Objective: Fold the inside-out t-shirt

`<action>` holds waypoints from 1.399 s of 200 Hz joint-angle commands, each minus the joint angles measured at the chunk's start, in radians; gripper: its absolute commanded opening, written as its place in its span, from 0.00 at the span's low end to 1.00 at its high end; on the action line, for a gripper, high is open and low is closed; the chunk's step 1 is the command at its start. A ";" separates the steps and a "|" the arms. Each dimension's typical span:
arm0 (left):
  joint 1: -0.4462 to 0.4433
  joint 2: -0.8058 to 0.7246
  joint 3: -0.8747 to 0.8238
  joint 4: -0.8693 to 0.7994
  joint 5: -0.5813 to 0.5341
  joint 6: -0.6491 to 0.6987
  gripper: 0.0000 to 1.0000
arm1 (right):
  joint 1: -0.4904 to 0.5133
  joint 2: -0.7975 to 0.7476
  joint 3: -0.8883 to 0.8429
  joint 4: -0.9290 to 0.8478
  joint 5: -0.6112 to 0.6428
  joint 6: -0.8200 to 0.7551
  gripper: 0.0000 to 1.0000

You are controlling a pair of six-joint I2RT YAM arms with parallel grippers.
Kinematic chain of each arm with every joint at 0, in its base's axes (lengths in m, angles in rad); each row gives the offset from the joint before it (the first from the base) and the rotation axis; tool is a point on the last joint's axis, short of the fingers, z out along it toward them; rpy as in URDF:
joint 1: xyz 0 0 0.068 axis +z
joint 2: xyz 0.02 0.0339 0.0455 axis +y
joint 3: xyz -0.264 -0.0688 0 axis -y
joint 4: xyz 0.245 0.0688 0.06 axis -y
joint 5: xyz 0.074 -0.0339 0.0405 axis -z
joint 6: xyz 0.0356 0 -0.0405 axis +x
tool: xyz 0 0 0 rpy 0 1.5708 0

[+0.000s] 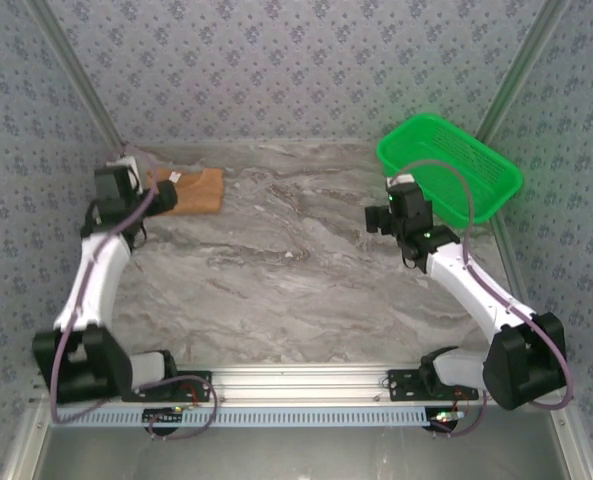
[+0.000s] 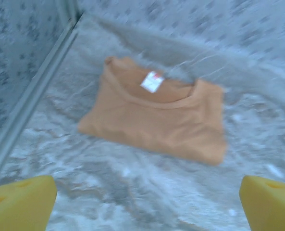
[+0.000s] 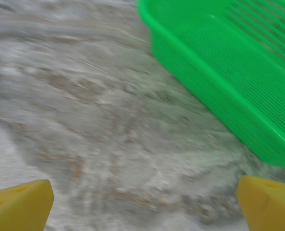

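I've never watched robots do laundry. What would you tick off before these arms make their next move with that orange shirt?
1. The t-shirt is folded into a compact rectangle, white label on top: ok.
2. The left fingers are spread, with nothing between them: ok.
3. The right fingers are spread and empty, near the green basket: ok.
4. The t-shirt lies on the table, apart from the basket: ok.
5. The layers underneath are even: cannot tell.
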 commanded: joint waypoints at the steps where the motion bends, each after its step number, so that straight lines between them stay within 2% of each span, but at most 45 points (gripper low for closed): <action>1: -0.035 -0.101 -0.260 0.267 -0.063 -0.098 0.97 | -0.060 -0.010 -0.124 0.160 0.107 -0.017 1.00; 28: -0.044 -0.152 -0.502 0.545 -0.127 -0.056 0.98 | -0.100 0.027 -0.328 0.514 0.111 -0.094 1.00; 43: -0.054 -0.092 -0.536 0.637 -0.178 -0.015 0.98 | -0.114 0.068 -0.420 0.701 0.107 -0.133 1.00; 53: -0.055 -0.019 -0.522 0.666 -0.177 0.014 0.98 | -0.136 0.114 -0.476 0.827 0.084 -0.134 1.00; 56: -0.057 0.010 -0.519 0.683 -0.168 0.023 0.98 | -0.146 0.127 -0.481 0.878 0.084 -0.176 1.00; 67: -0.062 0.105 -0.504 0.742 -0.126 0.063 0.98 | -0.150 0.140 -0.466 0.846 0.084 -0.154 1.00; 87: -0.086 0.242 -0.452 0.773 -0.162 0.123 0.98 | -0.191 0.179 -0.487 0.975 -0.014 -0.162 1.00; 95: -0.089 0.255 -0.420 0.724 -0.169 0.127 0.98 | -0.209 0.206 -0.491 1.016 -0.045 -0.171 1.00; 107: -0.089 0.265 -0.428 0.764 -0.170 0.153 0.98 | -0.247 0.241 -0.501 1.071 -0.083 -0.159 1.00; 121: -0.080 0.275 -0.498 0.918 -0.157 0.158 0.98 | -0.318 0.243 -0.526 1.083 -0.197 -0.074 1.00; 135: -0.073 0.327 -0.547 1.048 -0.108 0.169 0.98 | -0.355 0.315 -0.574 1.267 -0.256 -0.071 1.00; 151: -0.070 0.337 -0.558 1.074 -0.082 0.174 0.98 | -0.360 0.281 -0.536 1.143 -0.248 -0.047 1.00; 280: -0.065 0.337 -0.557 1.070 -0.072 0.173 0.98 | -0.341 0.294 -0.525 1.140 -0.228 -0.074 1.00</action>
